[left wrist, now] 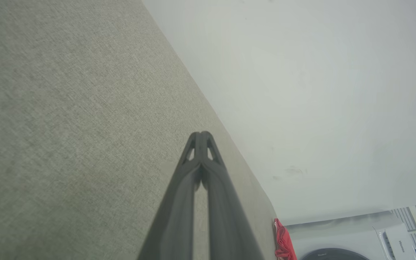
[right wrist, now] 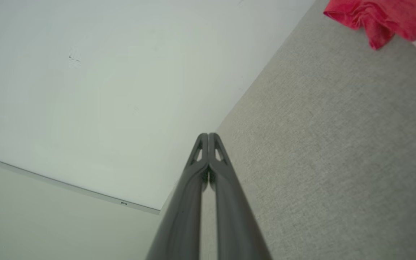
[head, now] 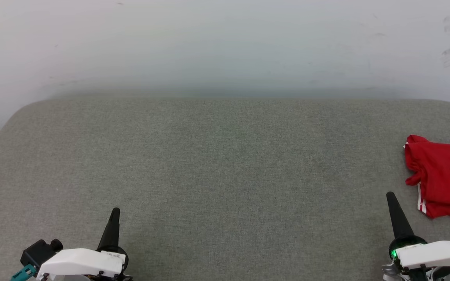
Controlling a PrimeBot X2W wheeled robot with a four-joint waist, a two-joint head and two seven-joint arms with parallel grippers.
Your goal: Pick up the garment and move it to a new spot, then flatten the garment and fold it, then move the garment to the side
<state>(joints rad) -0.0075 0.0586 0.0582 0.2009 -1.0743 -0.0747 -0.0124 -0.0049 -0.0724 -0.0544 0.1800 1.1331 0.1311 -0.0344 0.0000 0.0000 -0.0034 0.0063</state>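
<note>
Two grippers: left gripper [head: 115,212] sits at the lower left of the head view and right gripper [head: 390,195] at the lower right, both over the grey cloth surface [head: 225,164].
Left jaws: pressed together right to the tip, with nothing between them.
Right jaws: closed flat the same way and empty; the tip is near the shirt but apart from it.
Contact: neither tip rests on the cloth; both hang well above it.
Shirt: the red shirt [head: 443,175] lies folded in a compact bundle at the far right of the surface, just beyond the right gripper.
Trim: a white strip with red lines [head: 421,203] shows at the bundle's near left corner.
Cut off: the right edge of the head view slices the shirt, so its full outline is unknown.
Hard to read: the layers overlap, so front or back cannot be told.
Left wrist view: the shirt shows as a thin red sliver at the surface's edge, with a white appliance [left wrist: 341,234] behind it.
Background: a plain pale wall [head: 225,47].
</note>
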